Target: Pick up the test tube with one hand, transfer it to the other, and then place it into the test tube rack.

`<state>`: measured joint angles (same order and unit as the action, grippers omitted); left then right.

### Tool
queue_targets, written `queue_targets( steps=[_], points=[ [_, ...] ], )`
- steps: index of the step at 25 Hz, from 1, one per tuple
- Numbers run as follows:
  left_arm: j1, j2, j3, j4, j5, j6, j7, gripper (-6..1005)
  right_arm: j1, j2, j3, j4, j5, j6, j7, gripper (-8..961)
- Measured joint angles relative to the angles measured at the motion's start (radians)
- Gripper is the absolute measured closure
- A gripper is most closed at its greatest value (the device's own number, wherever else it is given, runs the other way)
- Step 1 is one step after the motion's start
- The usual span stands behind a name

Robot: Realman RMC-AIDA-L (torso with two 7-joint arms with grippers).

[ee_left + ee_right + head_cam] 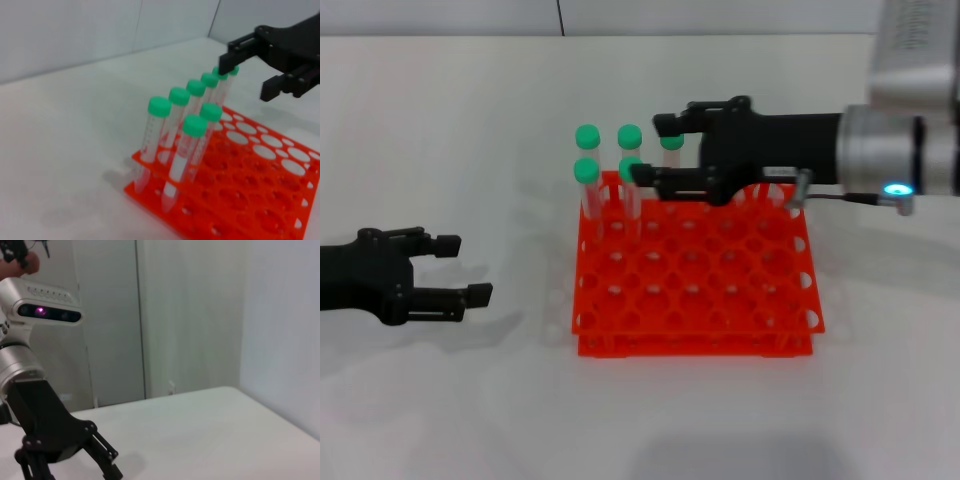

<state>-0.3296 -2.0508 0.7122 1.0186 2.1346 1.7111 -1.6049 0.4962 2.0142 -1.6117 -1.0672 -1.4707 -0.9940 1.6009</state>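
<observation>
Over the far rows of the test tube rack (695, 270) the right gripper (660, 150) reaches in sideways, jaws spread wide and holding nothing. Its fingers are above the test tubes of the back row, whose long axes stand upright, no cap between the tips; from the head view, contact seems not yet made. The left gripper (455, 268) waits well apart, low over the table (440, 120), open and empty.

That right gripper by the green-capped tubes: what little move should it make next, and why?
Probably draw back to the right, away from the rack, still open. The right gripper is open over the rack's back row, its fingers above the tubes, holding nothing yet. The left gripper waits open beside the rack.
</observation>
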Motion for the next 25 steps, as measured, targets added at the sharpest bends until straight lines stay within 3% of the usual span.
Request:
queue_targets(
  steps=[5,11,21,25],
  points=[
    [0.0,0.0,-0.002,0.003,-0.056,0.007,0.008,137,-0.069,-0.004,0.134,-0.022,-0.001,-0.133,-0.007,307],
    [-0.003,0.002,-0.002,0.009,-0.149,0.018,0.008,135,-0.114,-0.01,0.286,-0.017,-0.007,-0.263,-0.017,209],
    [-0.012,0.001,-0.002,0.009,-0.23,0.018,0.003,133,-0.136,-0.015,0.436,-0.025,-0.155,-0.332,-0.006,85],
    [-0.012,0.002,-0.002,0.009,-0.254,0.016,0.004,131,-0.14,-0.015,0.477,-0.02,-0.192,-0.333,-0.006,85]
  ],
)
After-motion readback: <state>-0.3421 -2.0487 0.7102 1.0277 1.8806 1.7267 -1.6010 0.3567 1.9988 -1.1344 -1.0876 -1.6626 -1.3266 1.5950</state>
